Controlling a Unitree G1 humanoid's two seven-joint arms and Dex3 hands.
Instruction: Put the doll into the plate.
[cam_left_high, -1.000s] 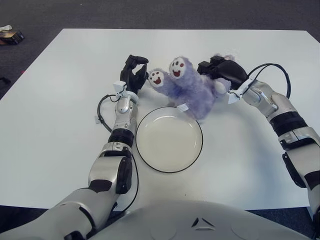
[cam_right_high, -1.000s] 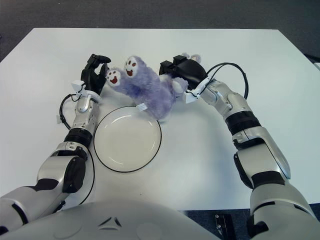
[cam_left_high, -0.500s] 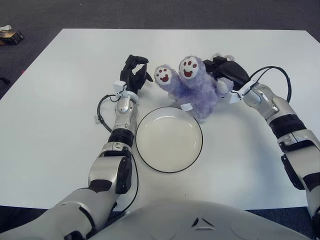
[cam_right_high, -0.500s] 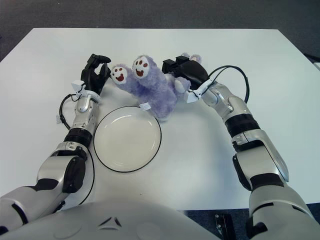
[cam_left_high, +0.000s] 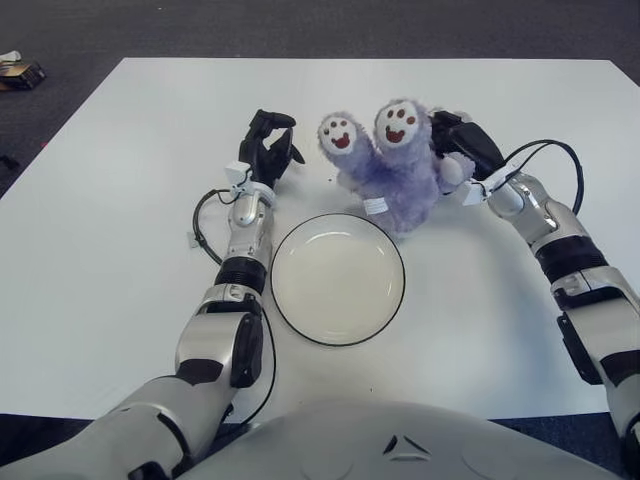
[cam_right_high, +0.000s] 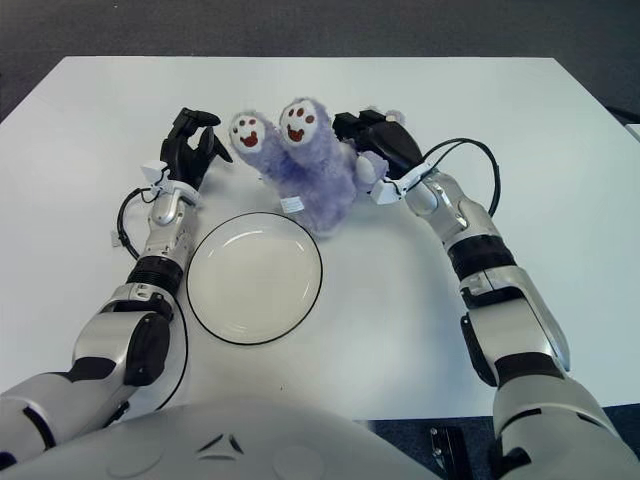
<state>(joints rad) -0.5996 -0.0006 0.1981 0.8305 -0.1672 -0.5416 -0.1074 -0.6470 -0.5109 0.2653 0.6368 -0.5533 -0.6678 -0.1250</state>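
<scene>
One white table (cam_left_high: 120, 250) fills most of both eye views, with dark carpet (cam_left_high: 300, 25) beyond its far edge; on it, near the robot's body, lies a round white plate (cam_left_high: 338, 279) with a thin dark rim, nothing inside it; just beyond the plate's far edge, and not in it, is the purple plush doll (cam_left_high: 392, 175), turned so that its two feet point up, each sole pale with dark red pads; a small white tag (cam_left_high: 375, 206) hangs from its near side, close to the plate's rim. Reaching in from the right side, the right hand (cam_left_high: 458, 150) is pressed against the doll's right flank, its dark fingers wrapped into the fur so that it grips the toy; a black cable loops over the forearm behind it. On the left side, the left hand (cam_left_high: 268, 152) shows just left of the doll's nearer foot, apart from it by a narrow gap, its fingers loosely curled upward and holding nothing; its forearm runs back along the plate's left edge. At the far left corner of the left eye view a small object (cam_left_high: 18, 70) lies on the carpet, too small to make out.
</scene>
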